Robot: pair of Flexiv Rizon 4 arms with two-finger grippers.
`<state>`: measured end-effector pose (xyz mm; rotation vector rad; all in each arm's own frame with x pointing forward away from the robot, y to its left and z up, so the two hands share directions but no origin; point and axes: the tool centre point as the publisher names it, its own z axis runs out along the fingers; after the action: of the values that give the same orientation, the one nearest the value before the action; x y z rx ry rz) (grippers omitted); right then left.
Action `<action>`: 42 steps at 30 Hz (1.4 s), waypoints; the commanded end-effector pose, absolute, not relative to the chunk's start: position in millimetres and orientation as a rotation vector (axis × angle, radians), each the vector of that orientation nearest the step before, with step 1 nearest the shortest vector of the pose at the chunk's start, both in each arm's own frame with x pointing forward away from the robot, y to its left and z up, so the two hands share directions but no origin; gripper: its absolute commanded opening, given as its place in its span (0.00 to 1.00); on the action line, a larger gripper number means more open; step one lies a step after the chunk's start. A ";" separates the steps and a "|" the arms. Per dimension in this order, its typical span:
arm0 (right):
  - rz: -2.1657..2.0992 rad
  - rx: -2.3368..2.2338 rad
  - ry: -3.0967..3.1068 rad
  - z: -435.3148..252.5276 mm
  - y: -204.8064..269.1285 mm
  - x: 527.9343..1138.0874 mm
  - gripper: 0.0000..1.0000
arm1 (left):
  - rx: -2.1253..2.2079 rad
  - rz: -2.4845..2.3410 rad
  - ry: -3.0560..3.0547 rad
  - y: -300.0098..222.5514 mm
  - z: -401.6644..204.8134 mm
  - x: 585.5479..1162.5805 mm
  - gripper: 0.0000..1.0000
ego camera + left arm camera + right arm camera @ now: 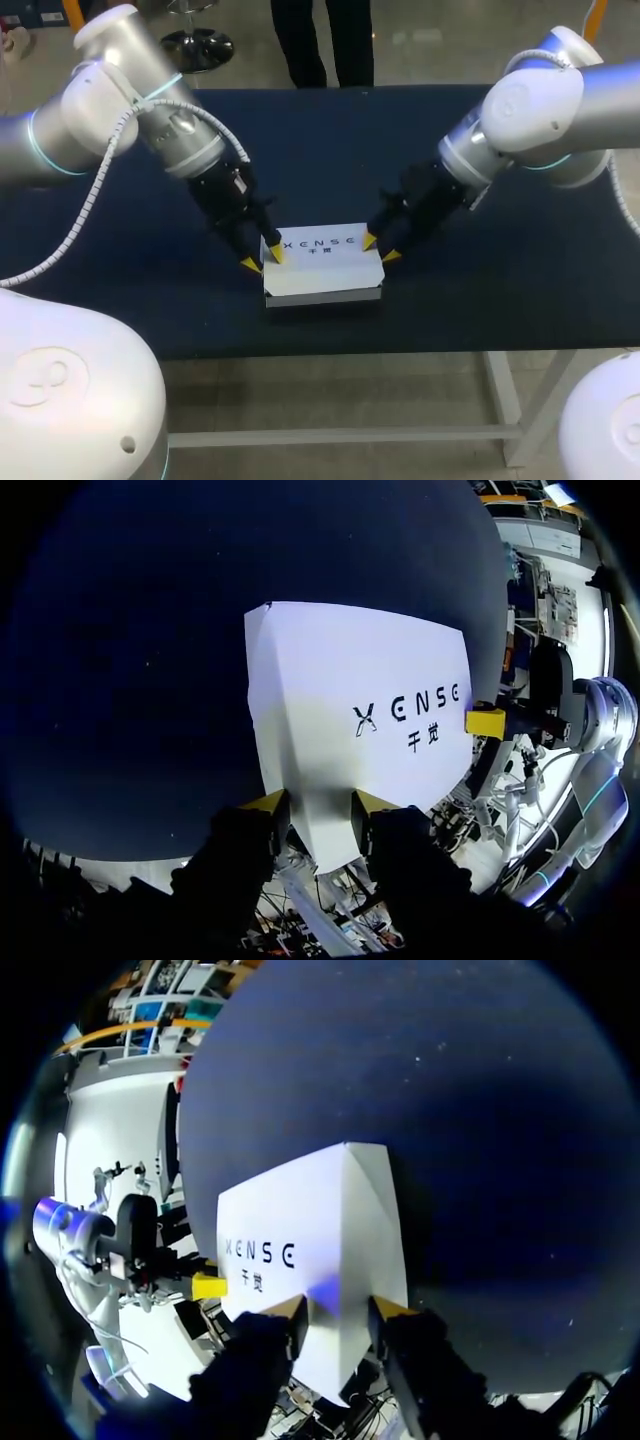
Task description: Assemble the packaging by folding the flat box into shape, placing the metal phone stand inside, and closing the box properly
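1. Found white cardboard box, flat and rectangular, smooth top, lid down, toward front of matte dark-blue table.
2. Saw left gripper astride box's left end, right gripper astride right end.
3. Couldn't tell whether either clamped it.

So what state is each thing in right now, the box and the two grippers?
box: folded into shape, lid down but not tucked in, lying flat on the table.
left gripper: partly open, tips at the box's left end.
right gripper: partly open, tips at the box's right end.
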<state>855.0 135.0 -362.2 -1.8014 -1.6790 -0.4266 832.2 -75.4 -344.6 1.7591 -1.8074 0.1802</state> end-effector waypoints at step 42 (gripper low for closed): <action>-0.323 -1.704 -1.637 -342.8 138.3 855.3 0.45 | 1.702 0.042 -1.719 -78.5 -326.2 838.4 0.38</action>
<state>853.1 134.9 -344.4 -1.7126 -1.6369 -0.3319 835.0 -75.5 -327.5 1.7054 -1.7182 0.0582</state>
